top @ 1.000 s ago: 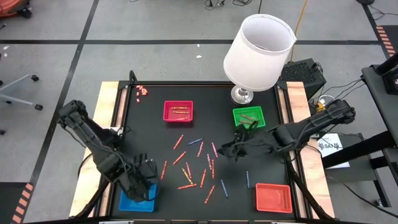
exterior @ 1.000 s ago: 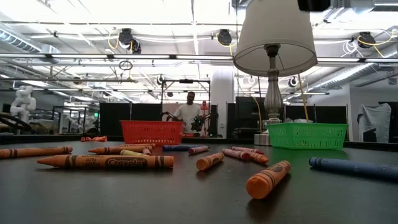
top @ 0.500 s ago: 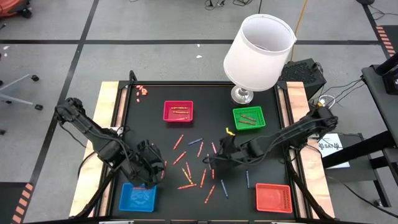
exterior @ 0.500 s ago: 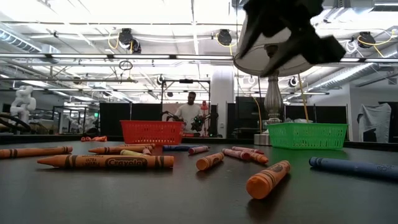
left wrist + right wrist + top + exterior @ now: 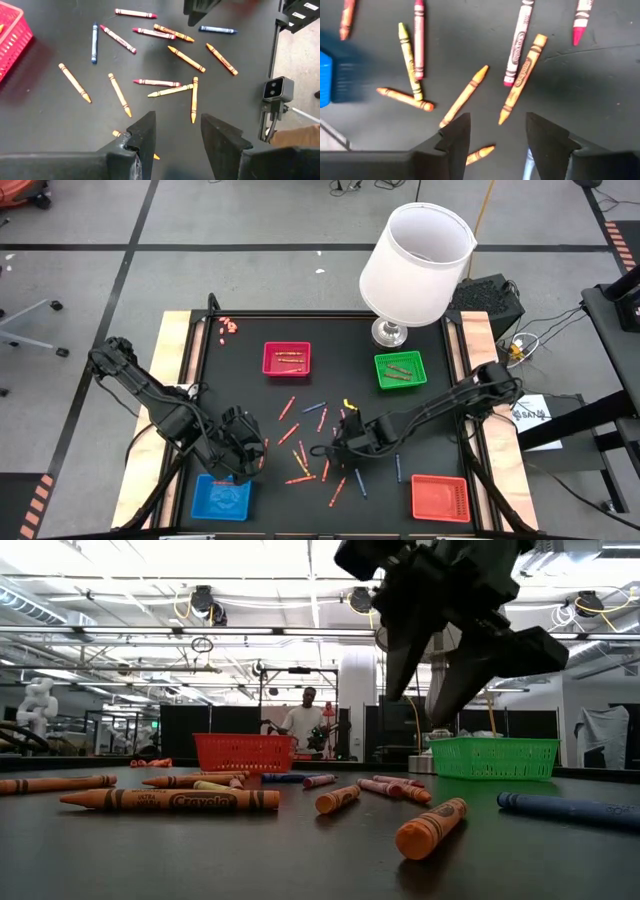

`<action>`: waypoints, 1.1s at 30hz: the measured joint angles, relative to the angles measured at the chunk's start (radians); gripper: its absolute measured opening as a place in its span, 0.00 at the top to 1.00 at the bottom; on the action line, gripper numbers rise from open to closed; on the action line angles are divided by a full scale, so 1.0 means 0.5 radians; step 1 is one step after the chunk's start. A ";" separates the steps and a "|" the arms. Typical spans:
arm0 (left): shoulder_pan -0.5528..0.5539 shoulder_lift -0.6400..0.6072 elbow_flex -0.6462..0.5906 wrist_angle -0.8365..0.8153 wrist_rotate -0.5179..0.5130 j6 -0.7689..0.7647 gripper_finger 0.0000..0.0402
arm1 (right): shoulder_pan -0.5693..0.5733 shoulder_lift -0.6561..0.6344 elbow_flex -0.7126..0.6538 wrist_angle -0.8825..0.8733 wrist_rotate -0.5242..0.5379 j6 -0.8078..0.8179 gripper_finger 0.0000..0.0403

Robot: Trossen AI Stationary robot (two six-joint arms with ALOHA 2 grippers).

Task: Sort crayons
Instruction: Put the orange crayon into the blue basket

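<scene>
Roughly twenty crayons (image 5: 318, 445) lie loose on the dark desk (image 5: 250, 395), fanned out from its centre toward six o'clock, with a few already in the pink tray (image 5: 286, 359) at eleven and the green tray (image 5: 400, 370) at one. I read them as light, stiff wax sticks in paper sleeves: round, so they'll roll if nudged, and likely to snap if pinched near a tip. I'd take one across its middle, fingers square to its length, picking a loner, not a crossed pair.

My right tool (image 5: 345, 435) hangs over the heart of the scatter, fingers spread and empty. Its wrist camera looks down on an orange crayon (image 5: 521, 78) lying against a pink one (image 5: 516, 42), with another orange one (image 5: 464, 96) clear by itself — that's my better pick.

My left tool (image 5: 243, 448) sits at eight o'clock, just above the blue tray (image 5: 220, 498), fingers parted, carrying nothing. The red tray (image 5: 440, 497) waits at five o'clock. The lamp (image 5: 415, 265) stands beyond the green tray.
</scene>
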 joint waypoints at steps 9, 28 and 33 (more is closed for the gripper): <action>0.000 0.000 0.000 0.001 0.001 0.045 0.62 | -0.009 0.169 0.001 0.067 -0.007 -0.009 0.61; -0.001 0.001 0.000 -0.005 0.008 0.100 0.62 | -0.012 0.210 0.001 -0.034 -0.004 -0.108 0.74; -0.001 0.001 -0.001 -0.005 0.008 0.098 0.62 | -0.012 0.204 0.001 0.110 -0.015 -0.030 0.74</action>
